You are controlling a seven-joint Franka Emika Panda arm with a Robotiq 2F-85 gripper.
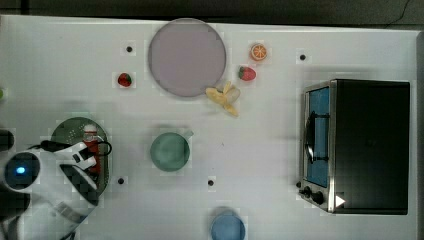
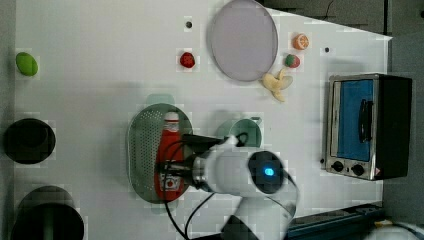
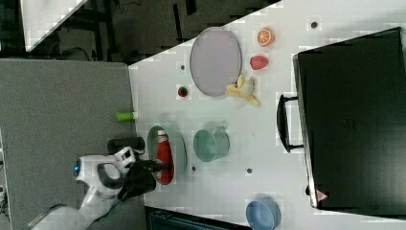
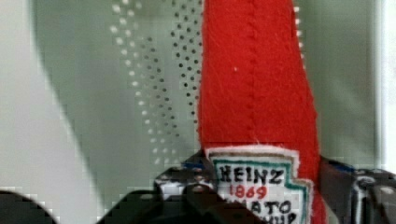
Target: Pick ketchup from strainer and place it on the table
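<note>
In the top view the gripper reaches over the strainer, where the ketchup lies. The left view shows the gripper pointing nearly straight down onto the bottle's label end. In the wrist view the fingers flank the label, partly closed on the bottle; a grip that low could let it tip or slip on lifting.

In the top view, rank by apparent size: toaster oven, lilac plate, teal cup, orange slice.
Largest to smallest in the top view:
1. toaster oven
2. lilac plate
3. teal cup
4. orange slice
All lie on the same table, so nearness to the camera hardly skews this.
</note>
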